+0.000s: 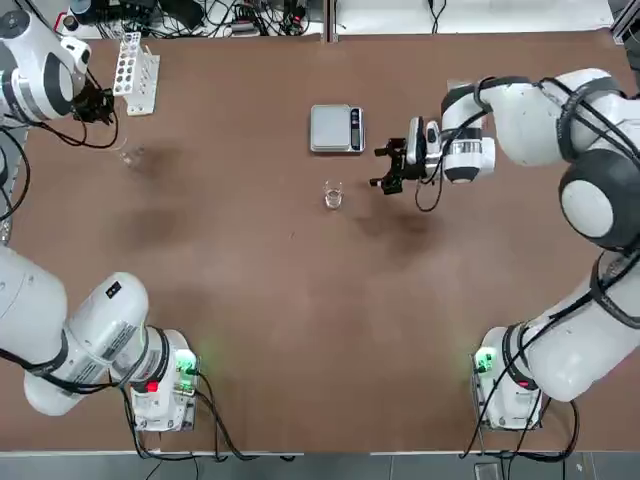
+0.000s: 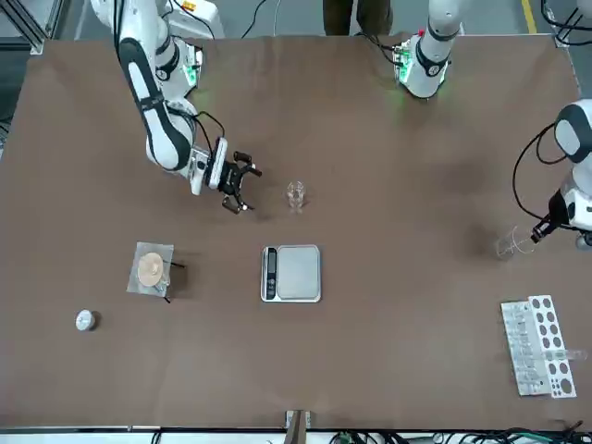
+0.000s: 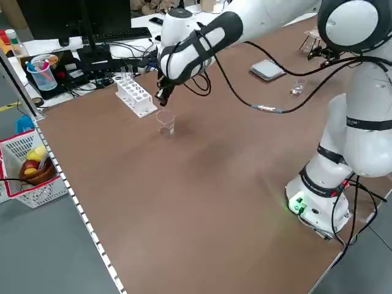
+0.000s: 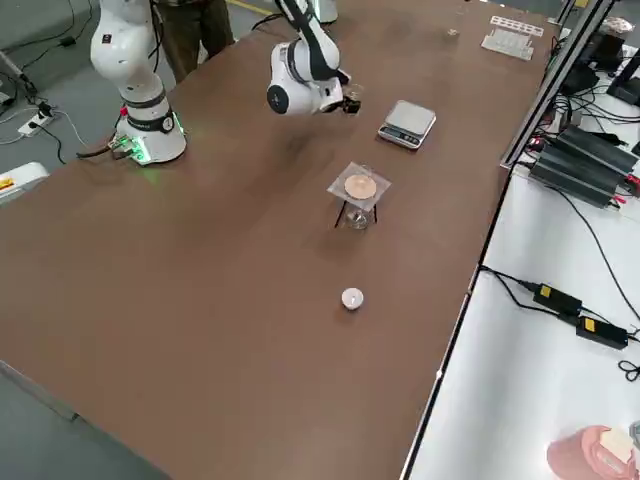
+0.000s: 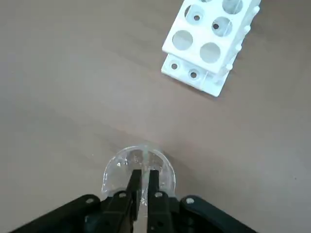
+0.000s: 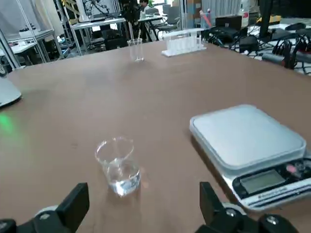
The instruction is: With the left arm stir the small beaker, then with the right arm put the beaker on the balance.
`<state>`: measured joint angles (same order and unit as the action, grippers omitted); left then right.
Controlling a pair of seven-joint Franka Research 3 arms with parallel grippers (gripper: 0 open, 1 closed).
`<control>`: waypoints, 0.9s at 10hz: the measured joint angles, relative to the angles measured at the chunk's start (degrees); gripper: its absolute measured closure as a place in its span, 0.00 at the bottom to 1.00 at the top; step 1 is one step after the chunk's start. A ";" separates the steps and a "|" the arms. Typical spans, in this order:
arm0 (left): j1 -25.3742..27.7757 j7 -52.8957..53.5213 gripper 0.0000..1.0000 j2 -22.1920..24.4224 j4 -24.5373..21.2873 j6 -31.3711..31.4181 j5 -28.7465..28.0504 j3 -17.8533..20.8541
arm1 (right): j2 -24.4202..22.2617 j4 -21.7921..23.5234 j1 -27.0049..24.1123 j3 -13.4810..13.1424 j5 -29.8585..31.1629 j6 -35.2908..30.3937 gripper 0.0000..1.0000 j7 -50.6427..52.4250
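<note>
Brown bench (image 1: 250, 300): carrying everything listed; both arms working from its near edge.

Right arm, white jointed, grey joints (image 1: 560, 120): reaching in toward mid-bench. Its black-and-white pincer (image 1: 385, 168) is lying level, fingers spread wide, nothing between them, mouth facing the small beaker and stopping just short of it.

Left arm, white jointed (image 1: 40, 70): working at the far left corner beside the white test-tube rack (image 1: 135, 72). Its dark pincer (image 5: 142, 190) is pressed together, seemingly pinching a thin glass rod (image 5: 145, 160) over a wider clear glass vessel (image 5: 138, 171).

Silver-grey rectangular balance (image 1: 336, 128): sitting just beyond the beaker, square plate bare, display strip toward the right arm.

Small clear glass beaker (image 1: 333, 194): standing upright mid-bench, long axis vertical, mouth facing up, a little liquid inside.

Handling note, as judgement: the fingers should be straddling the glass wall low and evenly, closing gently, lifting without tilting, so nothing is spilling before the plate.
</note>
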<state>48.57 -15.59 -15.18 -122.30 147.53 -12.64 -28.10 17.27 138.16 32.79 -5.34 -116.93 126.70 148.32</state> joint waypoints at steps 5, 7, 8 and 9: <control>0.12 1.65 0.62 0.47 1.06 -0.68 0.00 0.19 | 5.64 -1.22 2.07 0.22 -6.26 -0.97 0.00 5.72; 0.11 3.02 0.47 3.28 4.99 -8.70 0.00 0.00 | 7.21 -3.09 3.73 0.30 -7.86 -1.82 0.00 6.61; 0.10 3.33 0.43 5.19 7.84 -13.69 0.00 -0.52 | 7.69 -3.78 4.35 0.30 -8.02 -1.84 0.00 6.61; 0.09 3.62 0.37 6.55 11.15 -19.07 0.05 -1.89 | 8.17 -4.07 4.92 0.30 -8.15 -1.84 0.00 6.70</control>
<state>48.66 -11.97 -8.63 -111.15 128.46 -12.59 -30.00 25.45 134.09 37.70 -5.04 -125.08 124.85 155.02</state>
